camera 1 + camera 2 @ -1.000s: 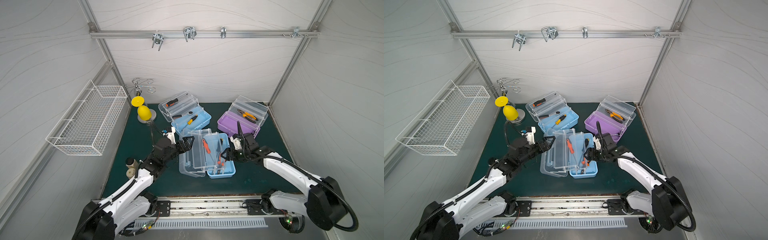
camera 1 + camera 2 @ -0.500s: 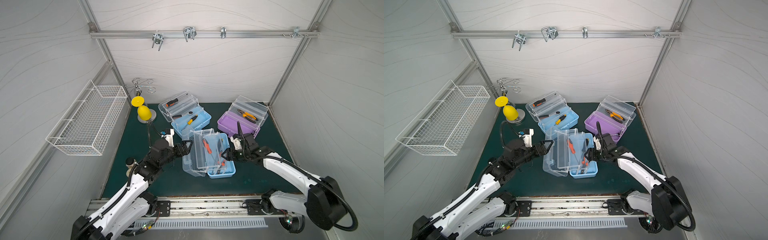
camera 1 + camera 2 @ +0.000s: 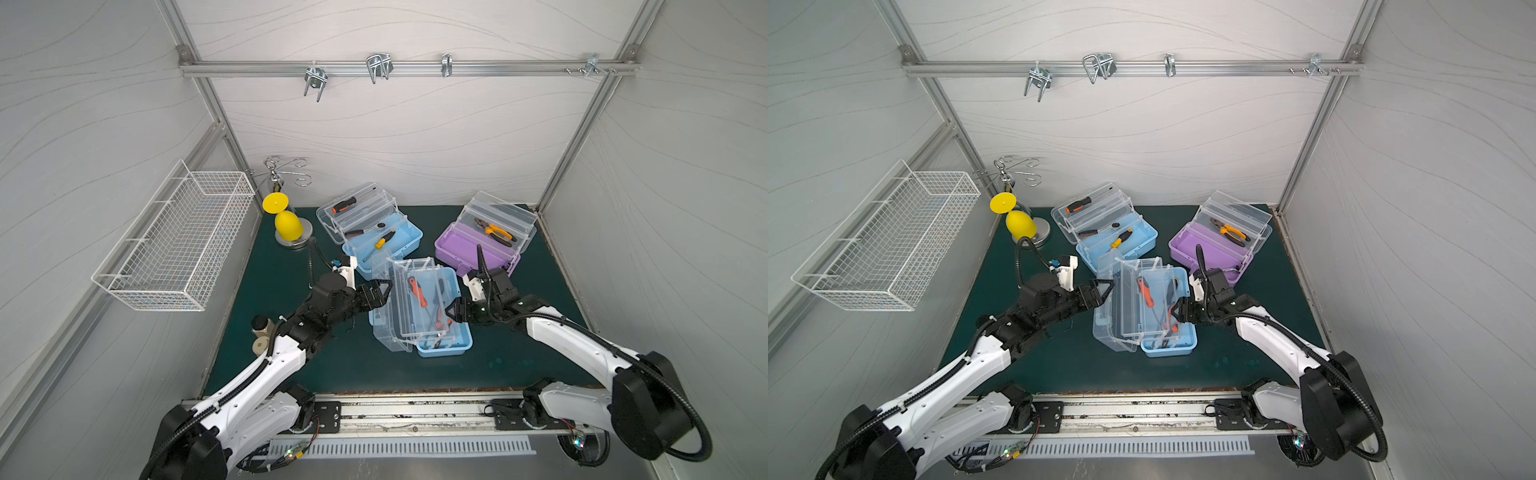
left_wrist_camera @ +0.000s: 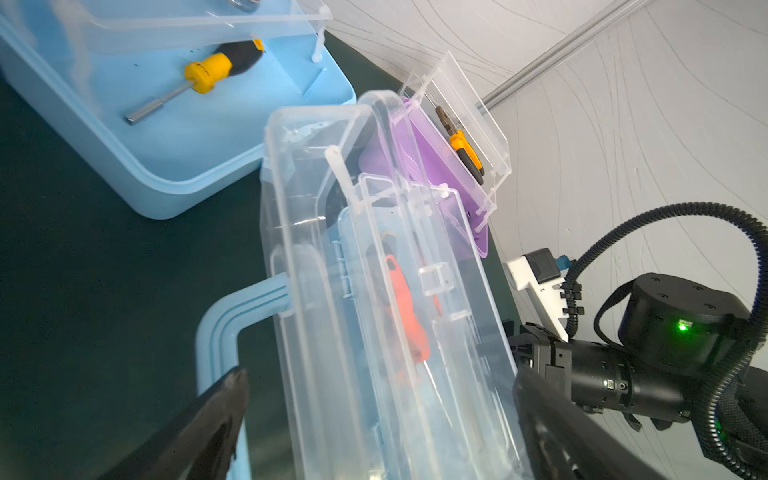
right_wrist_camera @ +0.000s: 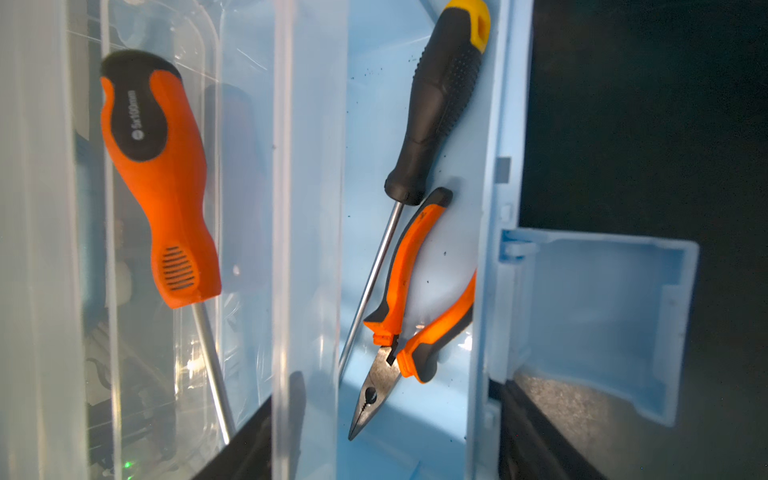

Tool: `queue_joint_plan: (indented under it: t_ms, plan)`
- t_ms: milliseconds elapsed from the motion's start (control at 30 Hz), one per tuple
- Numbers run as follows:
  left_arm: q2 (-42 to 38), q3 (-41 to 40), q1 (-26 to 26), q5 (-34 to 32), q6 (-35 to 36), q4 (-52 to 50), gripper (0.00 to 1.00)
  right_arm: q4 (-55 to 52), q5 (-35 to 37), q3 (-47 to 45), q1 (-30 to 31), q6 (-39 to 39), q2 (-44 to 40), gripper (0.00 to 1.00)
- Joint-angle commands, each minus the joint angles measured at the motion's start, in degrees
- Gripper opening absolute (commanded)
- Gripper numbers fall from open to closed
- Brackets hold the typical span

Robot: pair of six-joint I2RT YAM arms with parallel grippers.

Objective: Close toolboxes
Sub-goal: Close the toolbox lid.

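Both arms come in from the bottom edge over the dark green table.

Centre frame, both top views: near light-blue toolbox, a small rectangular plastic case. It's not closed. Its clear lid stands tilted along the box's left side, and the clear tray hangs over the base.

Left gripper is at the lid's left face with the jaws spread wide. On the left wrist view the lid runs between the two fingers. I can't tell if either one touches it. The light-blue handle is just beside one finger.

Right gripper is at the box's right side with the jaws apart. On the right wrist view the base's side wall sits between the fingers, with a clear gap on the inner side, so nothing is clamped. The light-blue latch hangs open outside that wall.

An orange-handled screwdriver lies in the tray. A black-and-yellow screwdriver and orange-handled pliers lie in the base.

Farther back, upper centre: far light-blue toolbox, open, with its clear lid and tray tipped back, just behind the near one. To its right is the purple toolbox, open, with yellow-handled pliers in its clear tray.

Back left corner: yellow plastic goblet at the foot of a metal hook stand. On the left wall: white wire basket.
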Motion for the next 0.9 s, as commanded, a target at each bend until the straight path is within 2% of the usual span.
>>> queue_joint_plan:
  t_ms: [0, 233, 367, 733, 867]
  plan:
    - [2.26, 4.67, -2.94, 0.96, -0.91, 6.5, 1.0, 1.31, -3.42, -1.27, 0.21, -0.36, 0.73, 0.69]
    - [7.74, 9.5, -8.82, -1.08, 1.09, 6.83, 1.0, 1.74, -4.02, -1.72, 0.34, 0.05, 0.3, 0.71]
    - [9.91, 11.96, -10.6, -1.45, 2.14, 6.36, 1.0, 0.67, -3.75, -1.39, 0.33, 0.18, -0.54, 0.78]
    - [14.34, 16.28, -12.1, -1.73, 3.8, 4.23, 1.0, -5.92, 2.69, 0.03, 0.28, 0.02, -3.77, 0.99]
    - [15.56, 18.34, -12.62, -1.9, 4.77, 2.19, 1.0, -7.54, 4.76, 0.12, 0.19, -0.17, -5.6, 0.99]
